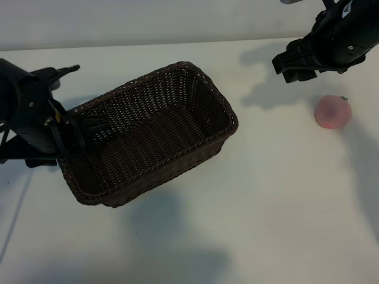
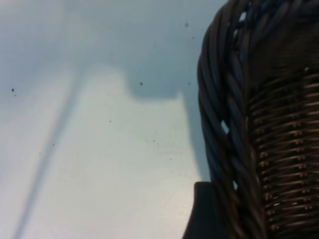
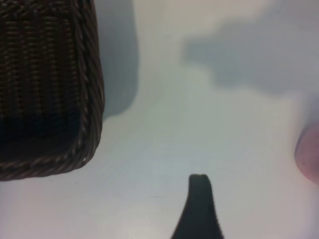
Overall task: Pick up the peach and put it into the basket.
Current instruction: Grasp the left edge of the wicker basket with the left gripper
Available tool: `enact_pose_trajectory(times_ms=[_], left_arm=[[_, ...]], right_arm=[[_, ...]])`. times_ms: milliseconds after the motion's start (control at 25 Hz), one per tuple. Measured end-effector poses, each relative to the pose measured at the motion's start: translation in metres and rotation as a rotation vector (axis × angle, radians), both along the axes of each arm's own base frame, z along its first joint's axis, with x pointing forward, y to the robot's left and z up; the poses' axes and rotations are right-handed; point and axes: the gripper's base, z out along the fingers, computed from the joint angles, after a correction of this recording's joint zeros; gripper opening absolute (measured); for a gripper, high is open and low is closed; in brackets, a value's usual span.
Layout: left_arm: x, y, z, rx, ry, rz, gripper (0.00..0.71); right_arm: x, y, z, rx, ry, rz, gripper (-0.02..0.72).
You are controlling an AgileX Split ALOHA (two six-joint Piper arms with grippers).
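The pink peach (image 1: pixel 333 112) lies on the white table at the right, far from the basket; a sliver of it shows in the right wrist view (image 3: pixel 310 154). The dark brown wicker basket (image 1: pixel 177 161) sits slantwise left of centre with nothing in it. My right gripper (image 1: pixel 290 65) hangs open above the table at the back right, up and to the left of the peach, holding nothing; one finger (image 3: pixel 199 209) shows over bare table. My left gripper (image 1: pixel 80 127) stands open at the basket's left end, one finger (image 2: pixel 204 214) just outside the braided rim (image 2: pixel 219 124).
White tabletop (image 1: pixel 284 195) surrounds the basket, with shadows of the arms on it. The table's far edge meets a pale wall along the back. The basket's corner (image 3: pixel 89 99) is well away from the right gripper's finger.
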Motion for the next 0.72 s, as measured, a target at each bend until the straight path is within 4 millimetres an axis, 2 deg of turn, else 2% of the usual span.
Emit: enact_pose_trajectory(times_ms=[120,400,720], left_arm=[[-0.001,0.000,-0.006,-0.001,0.013,-0.001,0.554],[-0.006,0.007,-0.038,-0.052,0.047,0.047,0.554],[-0.001,0.003,-0.050,-0.092,0.023,0.050,0.554]], right_arm=[[0.000,0.000,0.000,0.000,0.000,0.000,0.560],[0.000,0.000,0.000,0.000,0.001,0.000,0.560],[0.000,0.000,0.000,0.000,0.001,0.000,0.560]])
